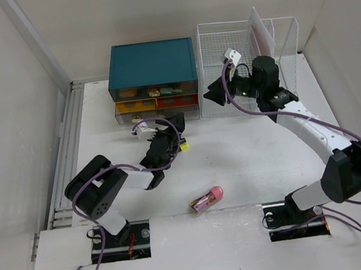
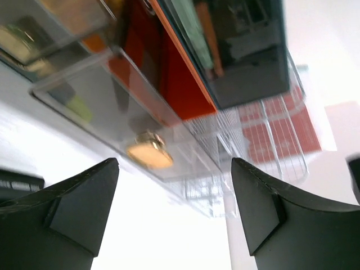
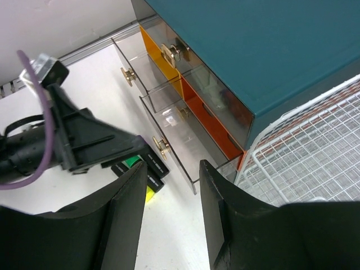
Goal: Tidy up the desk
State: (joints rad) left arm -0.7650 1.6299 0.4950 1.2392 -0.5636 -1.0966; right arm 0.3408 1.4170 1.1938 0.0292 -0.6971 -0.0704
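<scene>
Left pincer (image 2: 174, 163) gapes wide and empty before the drawer box (image 1: 152, 63), right pincer (image 3: 173, 166) narrowly parted and empty above the desk (image 1: 249, 159), whose long axis runs left-right.

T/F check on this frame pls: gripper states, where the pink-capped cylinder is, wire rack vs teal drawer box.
1. The left gripper is open, with the brass knob of a clear plastic drawer just ahead of it. True.
2. The pink-capped cylinder lies in the white wire rack. False: it lies on the white desk, near the arm bases.
3. The right gripper is shut on a drawer knob. False: it is open and holds nothing.
4. In the top view, the white wire rack stands to the right of the teal drawer box. True.
</scene>
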